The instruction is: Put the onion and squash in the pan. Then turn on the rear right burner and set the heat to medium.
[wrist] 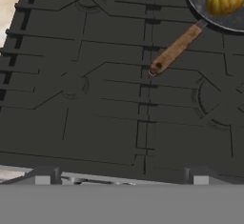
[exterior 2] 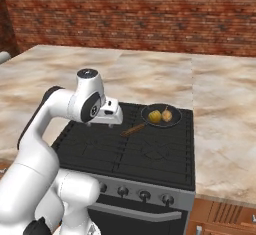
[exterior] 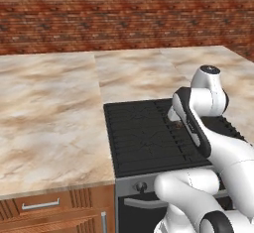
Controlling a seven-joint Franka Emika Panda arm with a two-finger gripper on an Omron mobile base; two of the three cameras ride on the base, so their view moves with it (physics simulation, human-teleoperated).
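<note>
- The pan [exterior 2: 161,115] sits on the rear right burner [exterior 2: 165,124] of the black cooktop [exterior 2: 125,149], near its right edge.
- The squash [exterior 2: 155,116] and the onion [exterior 2: 167,115] lie side by side inside it.
- Its wooden handle [exterior 2: 133,129] points toward the cooktop's middle.
- The tool [exterior 2: 111,115] hangs above the bare left grates, jaws wide apart and holding nothing.
- The worktop [exterior 2: 220,129] flanks both sides.
</note>
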